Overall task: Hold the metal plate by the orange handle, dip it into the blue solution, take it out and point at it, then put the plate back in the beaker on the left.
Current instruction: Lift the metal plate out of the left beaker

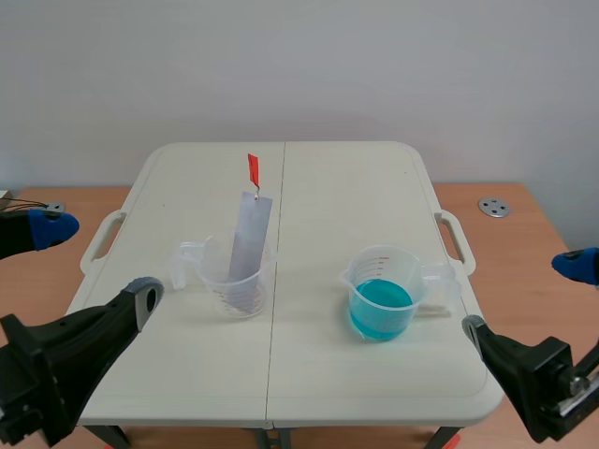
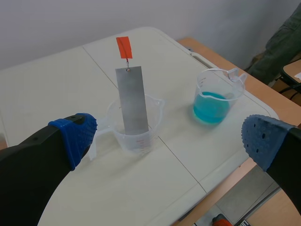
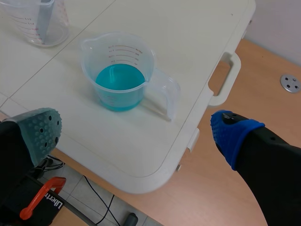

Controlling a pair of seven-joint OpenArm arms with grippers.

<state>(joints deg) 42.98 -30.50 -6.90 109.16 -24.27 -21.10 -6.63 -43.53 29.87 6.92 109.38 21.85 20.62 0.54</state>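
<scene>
While left fingers [image 2: 75, 136] and right fingers [image 3: 233, 134] gape, holding nothing | metal plate [image 1: 249, 241] leans in left beaker [image 1: 241, 285], orange handle [image 1: 253, 169] topmost | risk: thin handle may slip from pinch, or lifting drags light beaker over on counter [image 1: 328, 374]

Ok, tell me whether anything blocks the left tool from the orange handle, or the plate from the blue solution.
Nothing visible does. The open left tool faces the orange handle atop the metal plate with only air between. Bare table separates the plate's clear beaker from the blue solution.
</scene>
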